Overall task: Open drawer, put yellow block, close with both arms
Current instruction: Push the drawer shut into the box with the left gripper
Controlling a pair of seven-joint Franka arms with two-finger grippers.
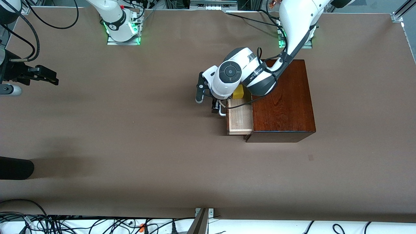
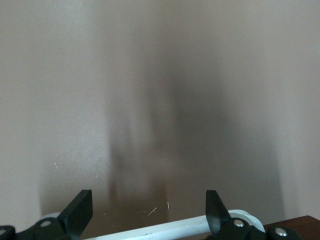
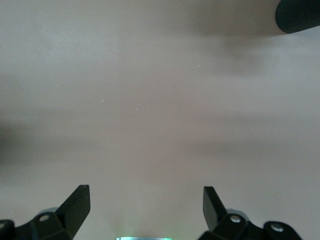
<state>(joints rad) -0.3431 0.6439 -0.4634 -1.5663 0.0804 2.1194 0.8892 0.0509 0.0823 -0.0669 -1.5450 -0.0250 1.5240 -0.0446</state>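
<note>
The dark reddish-brown box point(image 1: 282, 100) stands toward the left arm's end of the table. Its drawer point(image 1: 240, 118) is pulled out, showing the pale wood lining. The yellow block point(image 1: 239, 92) lies in the drawer at the end farther from the front camera, partly hidden by the left arm's wrist. My left gripper point(image 1: 217, 107) is at the white handle point(image 1: 222, 112). In the left wrist view it point(image 2: 148, 210) is open, and the handle bar point(image 2: 165, 229) lies between its fingertips. My right gripper point(image 1: 42, 76) waits open and empty point(image 3: 146, 205) over bare table at the right arm's end.
A black rounded object point(image 1: 14, 168) lies at the table's edge at the right arm's end, nearer to the front camera; it also shows in the right wrist view point(image 3: 299, 15). Cables run along the table's near edge. The brown table point(image 1: 130, 136) spreads wide between the arms.
</note>
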